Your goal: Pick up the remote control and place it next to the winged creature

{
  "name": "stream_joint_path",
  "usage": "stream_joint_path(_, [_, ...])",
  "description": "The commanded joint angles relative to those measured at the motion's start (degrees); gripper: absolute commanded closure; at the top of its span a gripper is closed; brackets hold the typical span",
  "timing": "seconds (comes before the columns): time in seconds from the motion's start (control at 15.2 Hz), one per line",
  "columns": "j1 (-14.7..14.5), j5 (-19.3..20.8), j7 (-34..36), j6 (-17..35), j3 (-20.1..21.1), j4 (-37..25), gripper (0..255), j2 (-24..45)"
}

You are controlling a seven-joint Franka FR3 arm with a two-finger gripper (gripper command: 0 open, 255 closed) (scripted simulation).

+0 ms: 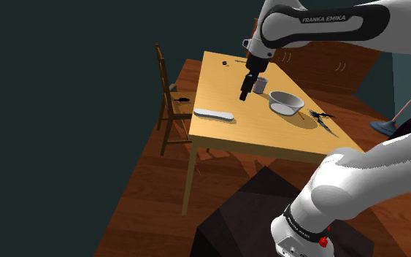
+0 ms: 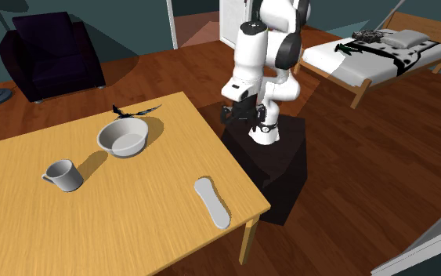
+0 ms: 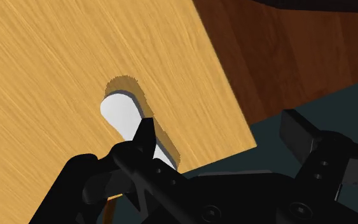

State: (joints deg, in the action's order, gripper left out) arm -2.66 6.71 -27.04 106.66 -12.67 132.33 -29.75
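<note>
**One Gap to Close Before Any Grasp**

Take the wooden table (image 1: 255, 131) first: bears everything the task names. Follow the white arm (image 1: 320, 25) in from the shoulder view's upper right, out over the tabletop. Pass the pale bowl (image 1: 286, 102), set toward that view's right.

Find the white remote control (image 1: 213, 114) next: lies flat on the wood near the table's front-left corner in the shoulder view. Runs lengthwise roughly parallel to the table edge facing the stand (image 1: 255, 212).

Come then to the black gripper (image 1: 245, 93): hangs high above the table's edge near the remote control, well away from the bowl and a grey mug (image 1: 260, 85). Shows its fingers spread apart in the wrist view, clasping nothing. Sits up and to the right of the remote control in the shoulder view, apart from it.

In the wrist view, see the remote control slanting away beyond one fingertip (image 3: 147, 130), near end hidden behind that finger rather than centred in the gap. Judging from this, calls for a sideways shift away from that corner, then a descent. Probably needs a wrist turn too, to set the jaws across the narrow width and not along the length.

Note last the small black winged creature (image 1: 322, 117), beyond the bowl toward the shoulder view's right: sits on the opposite side of the gripper from the remote control. Implies a carry back across the table, past or over the bowl, once gripped.
</note>
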Motion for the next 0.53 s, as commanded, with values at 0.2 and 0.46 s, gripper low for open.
stream_joint_path(0.2, [-1.4,-0.6,-7.9,6.4,-3.7,-3.2,0,10.2])
stream_joint_path(0.46, [-2.4,-2.5,-14.5,10.9,-6.0,-6.7,0,19.1])
